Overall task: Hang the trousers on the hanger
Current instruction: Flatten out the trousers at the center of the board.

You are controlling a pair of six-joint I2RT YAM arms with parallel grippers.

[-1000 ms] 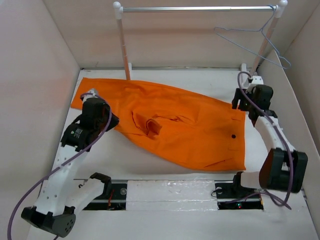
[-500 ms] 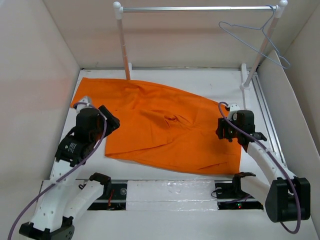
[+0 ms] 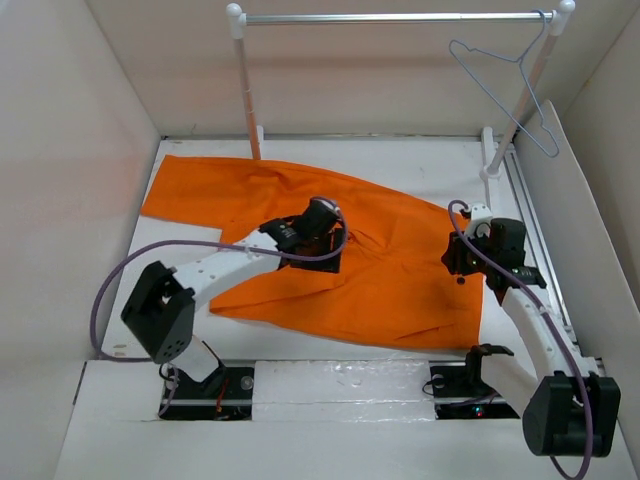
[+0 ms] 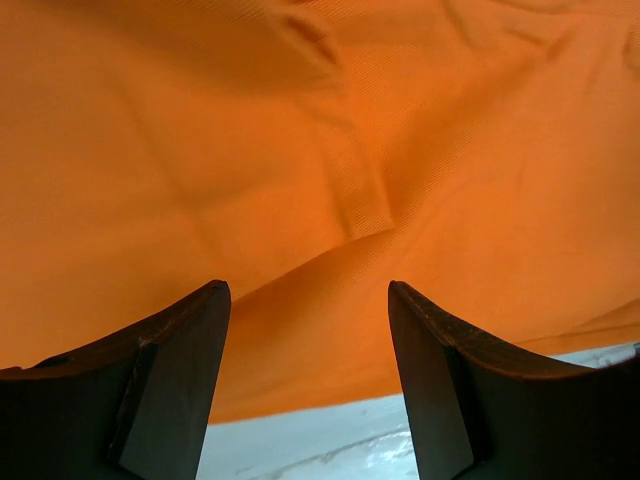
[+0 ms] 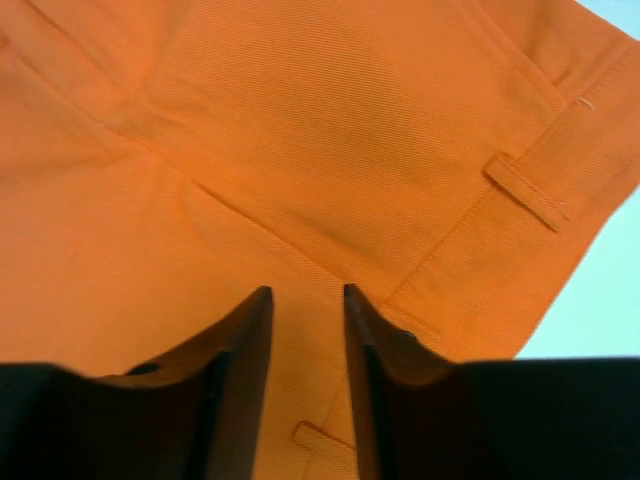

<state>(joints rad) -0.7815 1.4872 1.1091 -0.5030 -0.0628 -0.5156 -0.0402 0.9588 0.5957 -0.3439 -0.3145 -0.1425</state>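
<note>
Lying flat, the soft orange trousers (image 3: 400, 270) spread across the table (image 3: 400, 150); the triangular wire hanger (image 3: 521, 64) hung from the rail (image 3: 400, 17), far right. Wrist views alone showed twill weave and jaws: left gripper (image 4: 308, 290) spread wide, right gripper (image 5: 307, 292) narrowly parted, pinching nothing.

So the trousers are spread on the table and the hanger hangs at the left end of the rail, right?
Not quite: the hanger hangs at the right end of the rail, per the top view. The trousers do lie spread on the table.
</note>
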